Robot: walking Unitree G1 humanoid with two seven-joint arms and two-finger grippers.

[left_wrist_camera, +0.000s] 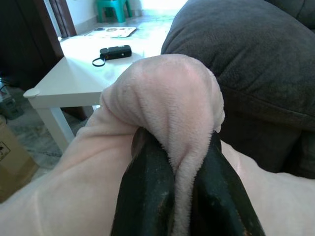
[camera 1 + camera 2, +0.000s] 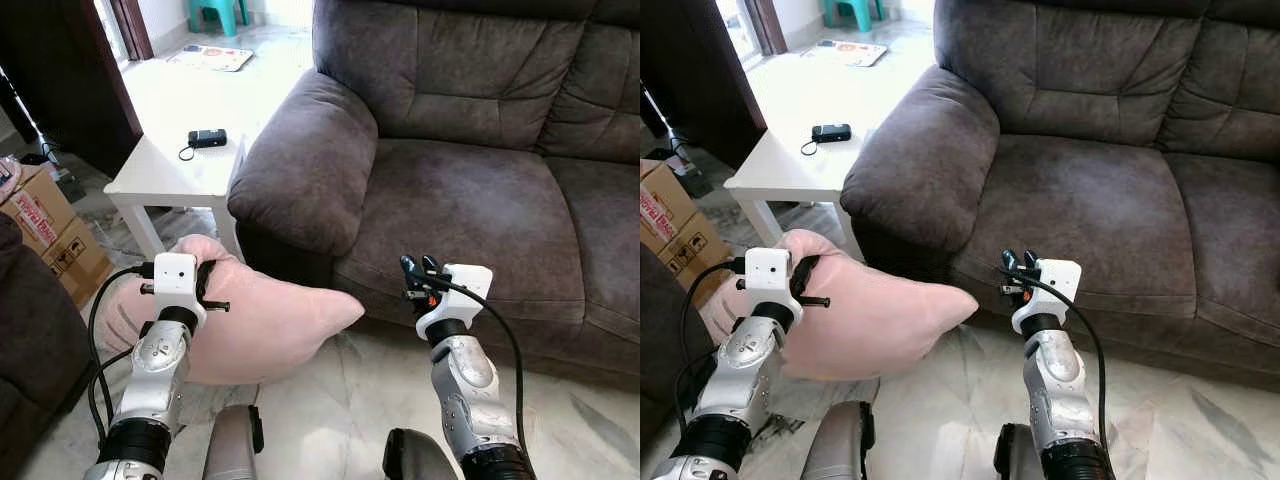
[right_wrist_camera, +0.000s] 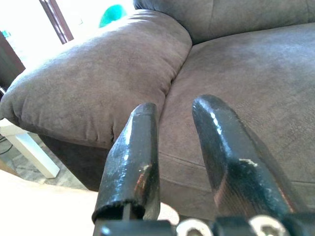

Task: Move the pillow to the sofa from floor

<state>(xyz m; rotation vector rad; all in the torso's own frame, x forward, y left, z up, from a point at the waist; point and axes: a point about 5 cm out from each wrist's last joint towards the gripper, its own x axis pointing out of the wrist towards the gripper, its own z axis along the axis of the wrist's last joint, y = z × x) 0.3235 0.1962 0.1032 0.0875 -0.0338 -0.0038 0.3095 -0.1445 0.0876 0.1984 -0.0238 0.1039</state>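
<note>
A pink plush pillow point(image 2: 270, 320) hangs just above the marble floor, in front of the dark grey sofa's point(image 2: 470, 190) left armrest point(image 2: 300, 160). My left gripper point(image 2: 207, 275) is shut on the pillow's upper corner. In the left wrist view, a fold of the pink pillow point(image 1: 167, 98) is pinched between the two black fingers point(image 1: 147, 187). My right gripper point(image 2: 420, 267) is raised in front of the sofa's seat edge, to the right of the pillow's tip. It is open, with nothing between its fingers point(image 3: 133, 152), and points at the seat cushion point(image 3: 236, 73).
A low white side table point(image 2: 160, 175) stands left of the armrest with a small black device point(image 2: 207, 138) on it. A cardboard box point(image 2: 45, 225) and dark furniture sit at the far left. Marble floor point(image 2: 340, 400) lies in front of the sofa.
</note>
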